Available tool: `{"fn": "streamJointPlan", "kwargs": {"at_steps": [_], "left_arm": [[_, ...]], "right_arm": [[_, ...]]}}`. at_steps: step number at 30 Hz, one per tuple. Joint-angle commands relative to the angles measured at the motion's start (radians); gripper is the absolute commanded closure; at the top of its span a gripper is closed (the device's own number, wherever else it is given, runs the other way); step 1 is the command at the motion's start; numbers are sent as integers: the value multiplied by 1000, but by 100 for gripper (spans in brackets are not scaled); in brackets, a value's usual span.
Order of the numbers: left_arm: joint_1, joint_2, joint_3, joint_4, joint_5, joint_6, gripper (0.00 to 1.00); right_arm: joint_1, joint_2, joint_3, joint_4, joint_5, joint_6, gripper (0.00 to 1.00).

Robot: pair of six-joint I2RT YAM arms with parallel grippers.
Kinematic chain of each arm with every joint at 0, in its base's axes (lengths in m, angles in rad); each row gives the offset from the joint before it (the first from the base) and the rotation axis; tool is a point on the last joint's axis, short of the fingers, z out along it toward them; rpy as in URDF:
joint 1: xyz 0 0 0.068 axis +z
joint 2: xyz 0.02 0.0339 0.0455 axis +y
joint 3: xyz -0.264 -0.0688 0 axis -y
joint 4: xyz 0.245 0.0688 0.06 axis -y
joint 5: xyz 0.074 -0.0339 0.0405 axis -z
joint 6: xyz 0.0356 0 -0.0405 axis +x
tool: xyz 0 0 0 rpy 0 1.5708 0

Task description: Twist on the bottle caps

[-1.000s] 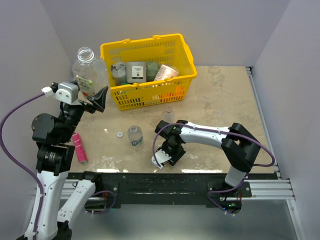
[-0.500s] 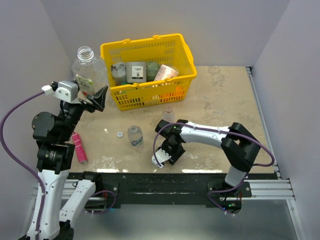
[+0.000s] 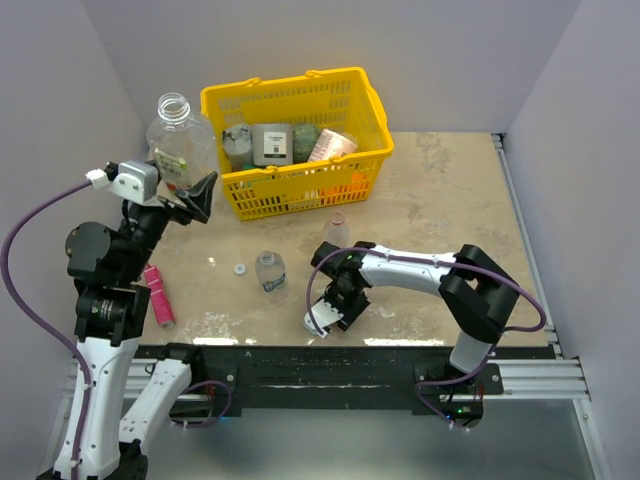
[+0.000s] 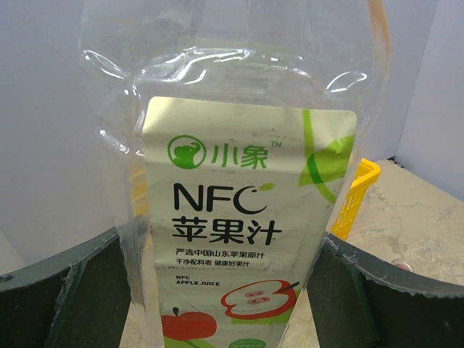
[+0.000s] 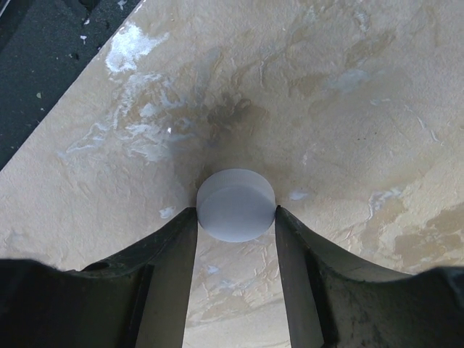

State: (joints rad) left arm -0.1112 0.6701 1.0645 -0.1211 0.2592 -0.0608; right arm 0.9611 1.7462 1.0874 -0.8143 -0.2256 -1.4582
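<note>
- The right gripper (image 5: 235,215), at the lower centre of its wrist view, pinches a white cap (image 5: 235,201) between both fingertips, on the marbled table (image 5: 348,109).
- The left gripper (image 4: 225,290) clasps the large clear bottle (image 4: 232,181), which stands upright and uncapped at the upper left of the overhead view.
- Lower centre overhead, a short bottle (image 3: 269,271) stands with a second white cap (image 3: 240,268) just to its left.

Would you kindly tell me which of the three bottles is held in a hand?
The large apple-juice bottle, gripped by the left hand; the short bottle and slim bottle stand free on the table.
</note>
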Motion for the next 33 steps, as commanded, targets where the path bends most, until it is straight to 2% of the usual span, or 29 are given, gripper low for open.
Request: {"fn": "streamJointPlan", "kwargs": {"at_steps": [1,8,22,24,26,31,33], "left_arm": [[11,-1,-9,54,20,-16,100],[15,3,-11,57,28,-16,100],[21,0,-31,58,52,-19,100],[21,2,-40,63,69,-17,100],[21,3,-49,67,84,-11,100],[21,39,-46,17,340,32,100],[21,74,-34,18,464,15,100]], "right_arm": [[-2,-11,-9,33,-23,25,48],[-1,-24,-23,24,-40,32,47],[2,-27,-20,56,-64,101,50],[4,-28,-23,53,-72,105,57],[5,-43,-24,50,-89,107,68],[-1,-172,22,-25,-90,180,80],[-5,-293,46,-89,-93,243,81]]}}
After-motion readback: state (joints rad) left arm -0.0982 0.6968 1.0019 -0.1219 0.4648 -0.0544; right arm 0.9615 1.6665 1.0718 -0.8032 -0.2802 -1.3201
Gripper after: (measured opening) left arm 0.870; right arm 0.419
